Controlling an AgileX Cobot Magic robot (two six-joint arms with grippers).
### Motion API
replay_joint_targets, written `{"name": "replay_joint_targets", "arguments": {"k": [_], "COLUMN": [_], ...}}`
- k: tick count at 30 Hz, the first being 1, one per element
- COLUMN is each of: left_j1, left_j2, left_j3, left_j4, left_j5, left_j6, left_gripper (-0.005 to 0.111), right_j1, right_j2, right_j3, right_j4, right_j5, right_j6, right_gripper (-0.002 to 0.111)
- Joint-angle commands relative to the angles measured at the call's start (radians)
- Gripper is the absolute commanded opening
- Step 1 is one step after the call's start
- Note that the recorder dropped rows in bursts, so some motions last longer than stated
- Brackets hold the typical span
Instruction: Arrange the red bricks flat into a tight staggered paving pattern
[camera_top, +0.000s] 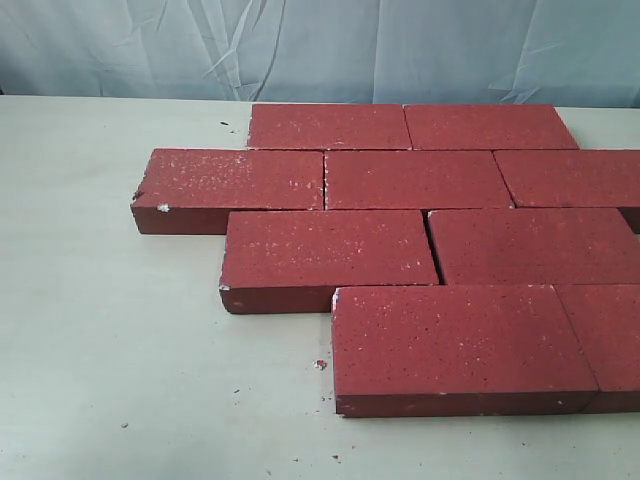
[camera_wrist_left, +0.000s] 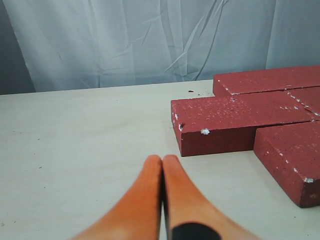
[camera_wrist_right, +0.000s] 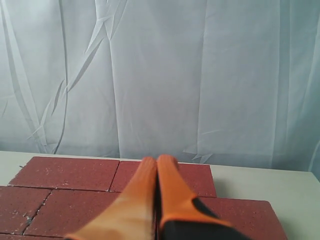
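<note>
Count of red bricks (camera_top: 417, 179): nine, all on the worktop (camera_top: 100, 350).
Row nearest the backdrop (camera_top: 120, 45): two.
Second row from the backdrop: three.
Third row from the backdrop: two.
Row farthest from the backdrop: two.
Hands: two, the left hand (camera_wrist_left: 161, 159) and the right hand (camera_wrist_right: 157, 160).
Worktops: one.
Backdrops: one.
</note>
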Motion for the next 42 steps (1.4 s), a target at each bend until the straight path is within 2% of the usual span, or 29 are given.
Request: {"name": "replay_joint_targets", "arguments": {"k": [1, 16, 22, 26, 42], "left_j1": [0.005, 0.005, 0.005, 0.005, 0.005], "left_j2": [-0.005, -0.005, -0.005, -0.005, -0.005], "left_j3": [0.004, 0.004, 0.004, 0.004, 0.004], "left_j4": [-0.012, -0.01, -0.01, -0.01, -0.01], "left_j5": [-0.003, -0.008, -0.01, -0.01, -0.01], "left_j6": [0.0, 0.0, 0.0, 0.0, 0.0], "left_gripper": [0.0, 0.0, 0.0, 0.0, 0.0], "right_j1": [-0.005, -0.005, -0.047, -0.082, -0.095], "right_j2": [-0.003, 0.0, -0.007, -0.037, -0.307], "right_j3": [0.002, 0.002, 0.038, 0.102, 0.426], "right_j4": [0.001, 0.005, -0.02, -0.029, -0.029], "right_j5": [-0.007, -0.032, -0.04, -0.059, -0.133], "right_j6": [0.001, -0.001, -0.001, -0.001, -0.001], "right_gripper": [-0.001, -0.001, -0.001, -0.001, -0.001]}}
